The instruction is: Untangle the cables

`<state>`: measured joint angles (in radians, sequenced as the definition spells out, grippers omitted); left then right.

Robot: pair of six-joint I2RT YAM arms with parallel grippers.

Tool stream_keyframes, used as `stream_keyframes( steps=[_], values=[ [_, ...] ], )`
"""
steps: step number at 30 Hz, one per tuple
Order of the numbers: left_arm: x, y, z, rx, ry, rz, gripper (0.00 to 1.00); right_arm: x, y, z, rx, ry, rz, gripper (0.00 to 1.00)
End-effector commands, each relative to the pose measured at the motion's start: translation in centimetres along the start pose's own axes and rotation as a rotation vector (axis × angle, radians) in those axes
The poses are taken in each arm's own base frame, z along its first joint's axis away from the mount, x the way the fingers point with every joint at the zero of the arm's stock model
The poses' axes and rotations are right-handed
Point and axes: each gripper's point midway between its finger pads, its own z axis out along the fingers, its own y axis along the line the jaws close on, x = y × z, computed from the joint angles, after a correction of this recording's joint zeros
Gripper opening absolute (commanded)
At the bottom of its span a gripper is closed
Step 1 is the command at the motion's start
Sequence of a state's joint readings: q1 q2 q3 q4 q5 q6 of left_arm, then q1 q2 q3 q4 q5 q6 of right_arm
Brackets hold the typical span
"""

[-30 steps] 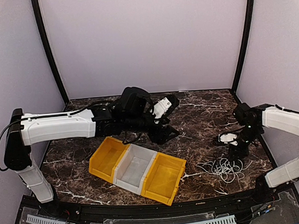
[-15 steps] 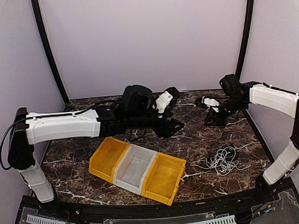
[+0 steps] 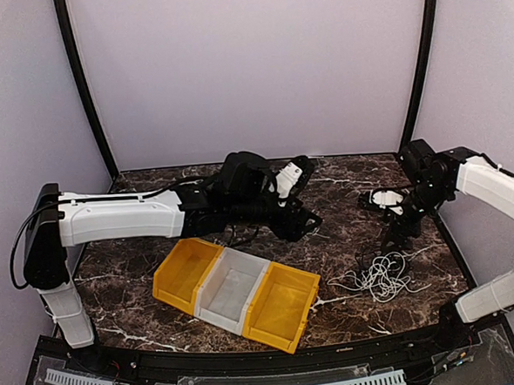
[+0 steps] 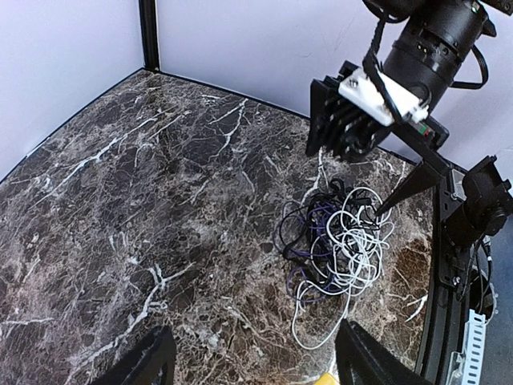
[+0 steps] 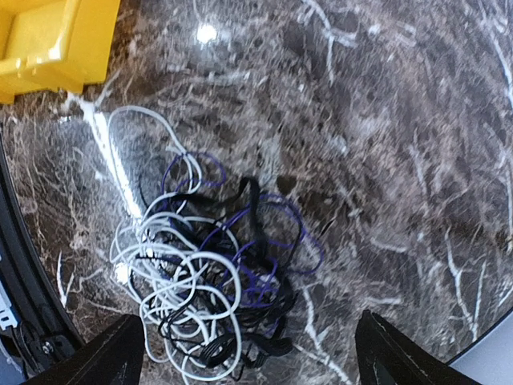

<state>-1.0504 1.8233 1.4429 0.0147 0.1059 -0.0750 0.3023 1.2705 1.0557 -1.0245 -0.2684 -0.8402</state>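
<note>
**Cables.** The cables (image 3: 380, 277) lie as one loose tangle on the dark marble surface (image 3: 330, 240), toward its right near side. The tangle is made of white, black and purple cords looped through one another (image 5: 208, 273). A single white loop trails out of the tangle toward the nearest yellow bin. The tangle rests flat and no cord is lifted off the surface.

**Right arm.** The right fingers (image 5: 112, 357) point down over the tangle and stand wide apart, with nothing held between them. In the left wrist view, one right finger (image 4: 405, 186) slants down toward the far edge of the tangle. Whether its tip touches a cord cannot be determined. In the top view the right fingers (image 3: 399, 232) sit just beyond the tangle.

**Left arm.** The left arm reaches across the middle of the surface toward the right. The left fingers (image 4: 148, 361) are partly spread and hold nothing. They are well apart from the tangle (image 4: 337, 241), which lies ahead of them.

**Bins.** Three open bins stand side by side in a diagonal row at the near centre, left of the tangle:
- a yellow bin (image 3: 183, 271)
- a white bin (image 3: 231, 290)
- a second yellow bin (image 3: 281, 306), the closest to the cables but not touching them
</note>
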Motion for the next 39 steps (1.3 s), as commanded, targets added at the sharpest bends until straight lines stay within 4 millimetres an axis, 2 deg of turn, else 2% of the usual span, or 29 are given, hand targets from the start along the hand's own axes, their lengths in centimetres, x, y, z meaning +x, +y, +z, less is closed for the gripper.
stream_keyframes(
  steps=[1,5,7,8,9,12,14,15,17,18,21,26,27,28,29,30,32,33,35,39],
  values=[
    [-1.3,-1.0,0.4,0.05,-0.041,-0.015,0.71,4.8,1.4,2.1,-0.016,0.182,0.019,0.96],
    [-1.8,-1.2,0.7,0.065,-0.042,-0.052,0.72,6.1,1.4,4.5,-0.033,0.22,0.047,0.98],
    [-2.0,-1.0,0.7,0.049,-0.042,-0.066,0.71,6.4,1.6,5.6,-0.058,0.223,0.058,0.94],
    [-2.2,-0.9,0.7,0.046,-0.044,-0.067,0.71,6.4,1.7,6.0,-0.075,0.225,0.063,0.88],
    [-2.1,-0.8,0.6,0.039,-0.038,-0.067,0.71,6.3,1.9,6.5,-0.095,0.227,0.071,0.81],
    [-1.9,-0.6,0.5,0.025,-0.03,-0.068,0.71,5.3,1.6,7.2,-0.136,0.206,0.092,0.47],
    [-1.6,-0.5,0.5,0.02,-0.025,-0.07,0.71,3.8,1.1,7.2,-0.146,0.156,0.094,0.23],
    [-1.5,-0.5,0.6,0.018,-0.022,-0.071,0.71,2.9,0.5,7.1,-0.134,0.125,0.093,0.14],
    [-1.3,-0.4,0.7,0.019,-0.019,-0.081,0.71,0.9,-1.1,6.8,-0.096,0.064,0.091,0.01],
    [-1.3,-0.4,0.7,0.019,-0.02,-0.084,0.71,-0.1,-2.1,6.6,-0.069,0.037,0.09,0.0],
    [-1.2,-0.5,1.1,0.026,-0.02,-0.095,0.71,-2.3,-4.4,5.8,-0.005,-0.017,0.083,0.0],
    [-0.4,-0.8,1.6,0.048,0.001,-0.097,0.7,-5.4,-7.1,4.7,0.057,-0.097,0.091,0.0],
    [0.1,-0.9,1.8,0.055,0.012,-0.099,0.7,-5.6,-7.4,5.0,0.059,-0.104,0.102,0.07],
    [0.2,-1.1,2.0,0.066,0.015,-0.097,0.7,-5.5,-7.7,5.4,0.059,-0.098,0.119,0.26],
    [0.6,-1.1,2.2,0.069,0.025,-0.094,0.69,-5.3,-7.9,5.6,0.059,-0.078,0.132,0.4],
    [1.1,-1.0,2.5,0.067,0.038,-0.095,0.69,-5.2,-7.9,5.7,0.051,-0.063,0.141,0.46],
    [2.0,-0.5,3.0,0.038,0.069,-0.09,0.69,-5.3,-7.7,4.9,0.055,-0.072,0.132,0.56],
    [2.0,-0.2,3.1,0.022,0.076,-0.085,0.69,-5.9,-7.4,3.8,0.068,-0.106,0.117,0.61],
    [3.3,0.8,3.4,-0.028,0.129,-0.081,0.69,-6.7,-7.0,2.1,0.089,-0.156,0.097,0.71],
    [4.5,3.3,3.9,-0.08,0.17,-0.17,0.67,-8.2,-5.8,0.0,0.094,-0.217,0.051,0.73]
  ],
)
